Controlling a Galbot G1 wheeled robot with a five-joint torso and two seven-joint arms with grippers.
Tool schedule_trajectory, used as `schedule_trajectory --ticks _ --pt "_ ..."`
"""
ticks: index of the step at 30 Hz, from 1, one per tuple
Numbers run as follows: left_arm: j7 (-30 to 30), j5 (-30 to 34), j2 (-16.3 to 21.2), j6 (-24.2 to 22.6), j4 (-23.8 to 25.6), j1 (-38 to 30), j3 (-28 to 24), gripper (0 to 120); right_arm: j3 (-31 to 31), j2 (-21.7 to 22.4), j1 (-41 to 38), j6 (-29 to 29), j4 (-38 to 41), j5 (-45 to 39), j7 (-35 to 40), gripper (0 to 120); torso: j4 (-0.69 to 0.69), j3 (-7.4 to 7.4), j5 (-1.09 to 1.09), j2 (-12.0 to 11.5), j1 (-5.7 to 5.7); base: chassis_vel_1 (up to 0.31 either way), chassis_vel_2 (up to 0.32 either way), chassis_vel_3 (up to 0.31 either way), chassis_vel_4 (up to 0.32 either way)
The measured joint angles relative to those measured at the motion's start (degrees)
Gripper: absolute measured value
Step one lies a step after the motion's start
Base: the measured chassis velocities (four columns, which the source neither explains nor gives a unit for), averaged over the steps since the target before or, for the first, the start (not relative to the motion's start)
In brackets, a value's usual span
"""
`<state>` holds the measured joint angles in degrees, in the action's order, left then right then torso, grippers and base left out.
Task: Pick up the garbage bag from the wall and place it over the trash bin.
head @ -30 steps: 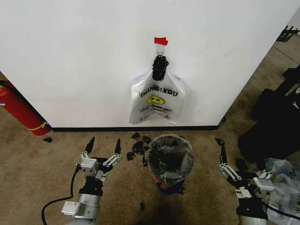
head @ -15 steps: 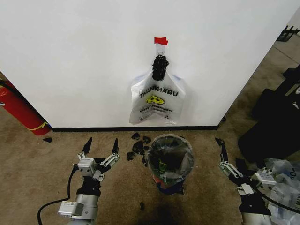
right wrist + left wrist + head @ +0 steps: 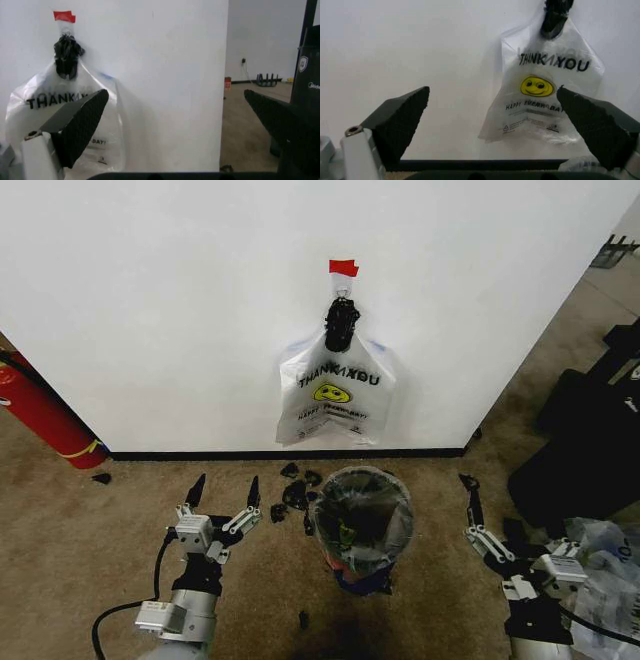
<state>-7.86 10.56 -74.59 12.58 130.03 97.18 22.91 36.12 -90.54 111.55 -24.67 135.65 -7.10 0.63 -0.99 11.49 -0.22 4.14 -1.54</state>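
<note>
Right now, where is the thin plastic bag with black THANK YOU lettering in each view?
Head view: thin plastic bag at centre, on the white wall above the black bin.
Left wrist view: bag on the wall, beside one dark finger.
Right wrist view: bag partly behind one dark finger.
Shared landmark: the black bunched handles atop it.

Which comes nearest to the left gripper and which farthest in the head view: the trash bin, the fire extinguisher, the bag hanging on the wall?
From the left gripper:
1. Trash bin, on the floor just to its right.
2. Fire extinguisher, leaning at the wall on its far left.
3. Garbage bag, hanging up the wall, ahead and right.
The last two are close to call.
</note>
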Motion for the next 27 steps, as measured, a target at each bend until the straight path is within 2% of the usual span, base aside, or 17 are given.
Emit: schedule_trajectory --ticks 11,27 --pt "0.81 -0.15 -0.55 1.56 0.28 0.65 -0.87 100 0.61 -0.97 0.14 -2.38 0.00 0.82 -0.95 100 0.00 0.00 0.00 0.00 0.00 0.000 0.000 0.000 0.000" --pt "0.51 -1.33 0.04 2.07 -0.30 -0.76 -1.33 100 0.44 -1.59 0.10 -1.27 1.30 3.02 0.33 100 0.00 0.00 0.00 0.00 0.00 0.000 0.000 0.000 0.000"
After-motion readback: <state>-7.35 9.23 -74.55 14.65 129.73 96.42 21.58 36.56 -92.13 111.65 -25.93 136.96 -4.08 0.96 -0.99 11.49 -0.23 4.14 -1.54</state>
